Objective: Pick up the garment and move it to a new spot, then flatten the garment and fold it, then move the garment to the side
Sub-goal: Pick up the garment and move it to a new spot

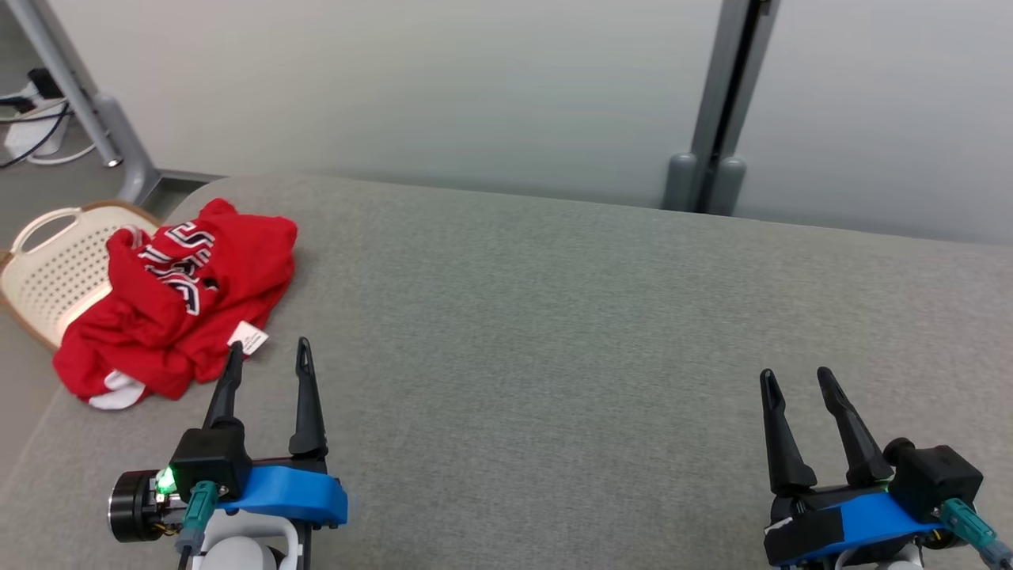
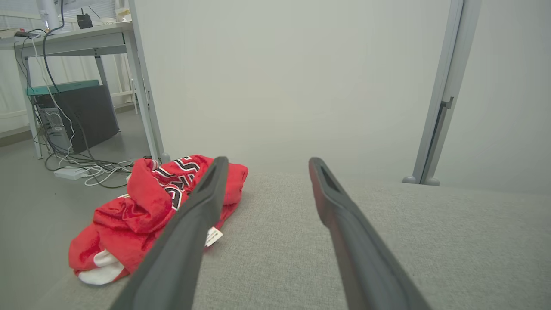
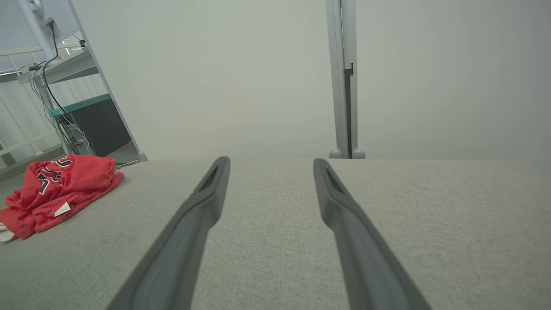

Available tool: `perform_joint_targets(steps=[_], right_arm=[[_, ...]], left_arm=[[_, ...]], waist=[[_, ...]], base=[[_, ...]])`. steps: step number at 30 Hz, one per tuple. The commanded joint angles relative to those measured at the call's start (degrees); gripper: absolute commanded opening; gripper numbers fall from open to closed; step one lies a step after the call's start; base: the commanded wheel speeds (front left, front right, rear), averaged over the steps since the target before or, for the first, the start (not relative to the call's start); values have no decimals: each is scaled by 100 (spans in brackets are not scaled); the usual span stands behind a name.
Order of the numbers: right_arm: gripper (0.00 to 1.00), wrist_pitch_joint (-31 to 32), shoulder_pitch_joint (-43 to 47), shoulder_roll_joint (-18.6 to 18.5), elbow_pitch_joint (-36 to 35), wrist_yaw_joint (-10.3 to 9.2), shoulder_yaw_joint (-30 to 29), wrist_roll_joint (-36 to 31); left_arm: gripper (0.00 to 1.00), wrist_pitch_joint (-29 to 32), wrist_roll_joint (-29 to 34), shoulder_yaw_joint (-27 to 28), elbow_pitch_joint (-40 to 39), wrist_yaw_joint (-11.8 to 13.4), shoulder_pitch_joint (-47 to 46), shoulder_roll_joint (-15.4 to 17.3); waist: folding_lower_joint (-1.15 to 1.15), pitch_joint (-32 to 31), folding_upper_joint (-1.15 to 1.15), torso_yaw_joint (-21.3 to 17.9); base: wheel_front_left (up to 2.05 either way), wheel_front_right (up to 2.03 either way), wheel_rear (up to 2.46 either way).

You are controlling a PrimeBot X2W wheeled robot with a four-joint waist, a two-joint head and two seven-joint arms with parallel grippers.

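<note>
A crumpled red garment (image 1: 178, 305) with black-and-white lettering and a white tag lies bunched at the left edge of the grey fabric surface (image 1: 554, 332). My left gripper (image 1: 269, 352) stands open just right of and below the garment, its left fingertip close to the tag, nothing between its fingers. The left wrist view has the garment (image 2: 142, 211) partly behind my left finger. At the lower right my right gripper (image 1: 795, 376) is open and empty, far from the cloth. From the right wrist view the garment (image 3: 60, 189) shows at the far left.
A cream perforated basket (image 1: 55, 269) sits off the surface's left edge, partly under the garment. A pale partition wall (image 1: 475, 95) with a grey post (image 1: 716, 119) runs behind the surface. A desk, a computer case (image 2: 77, 116) and cables stand on the floor to the left.
</note>
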Motion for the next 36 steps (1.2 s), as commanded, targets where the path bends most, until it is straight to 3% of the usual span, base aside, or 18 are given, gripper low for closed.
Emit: perform_joint_targets(steps=[1, 22, 29, 36], right_arm=[[100, -18, -48, -25, -14, 0, -4, -26], [100, -18, -219, -27, -49, 0, 25, -158], [100, -18, -276, -26, -32, 0, 63, -173], [100, -18, -298, -26, -12, 0, 163, -138]], left_arm=[[100, -16, 4, 54, -38, 37, -70, 16], [100, -16, -108, 244, -232, 144, -8, -22], [100, -16, -123, 349, -266, 168, 79, -24], [100, -16, -126, 502, -280, 156, 139, -21]], waist=[[0, 120, 0, 197], [0, 440, 0, 1541], [0, 448, 0, 1722], [0, 440, 0, 1658]], base=[[0, 0, 0], [0, 0, 0], [0, 0, 0], [0, 0, 0]])
